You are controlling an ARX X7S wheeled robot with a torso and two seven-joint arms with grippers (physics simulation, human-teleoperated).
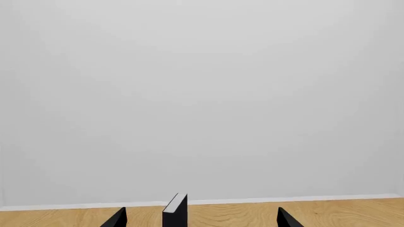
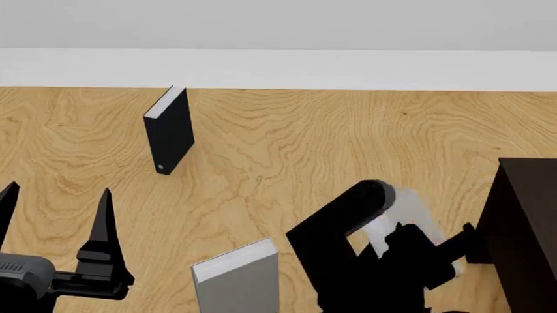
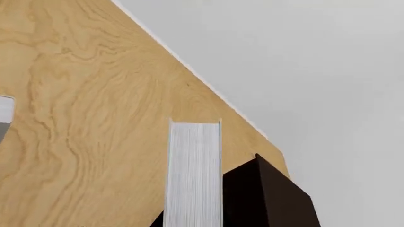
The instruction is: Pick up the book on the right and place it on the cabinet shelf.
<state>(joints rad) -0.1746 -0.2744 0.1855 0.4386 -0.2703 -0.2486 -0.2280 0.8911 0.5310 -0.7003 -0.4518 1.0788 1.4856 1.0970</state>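
The right gripper (image 3: 194,222) is holding the book (image 3: 194,175) between its jaws, in the air near the cabinet shelf (image 3: 268,198) — its grip hidden in the head view. The left gripper (image 2: 57,215) is hanging with jaws wide, near a black book (image 2: 169,130).

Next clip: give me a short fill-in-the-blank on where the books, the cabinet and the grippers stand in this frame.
1. The thin black book stands ____ on the wooden floor.
2. The right gripper holds the book with its ____ edges facing the wrist camera.
3. In the head view the cabinet shelf sits at the ____ edge.
4. The left gripper is ____ and holds nothing.

Missing words: upright; page; right; open
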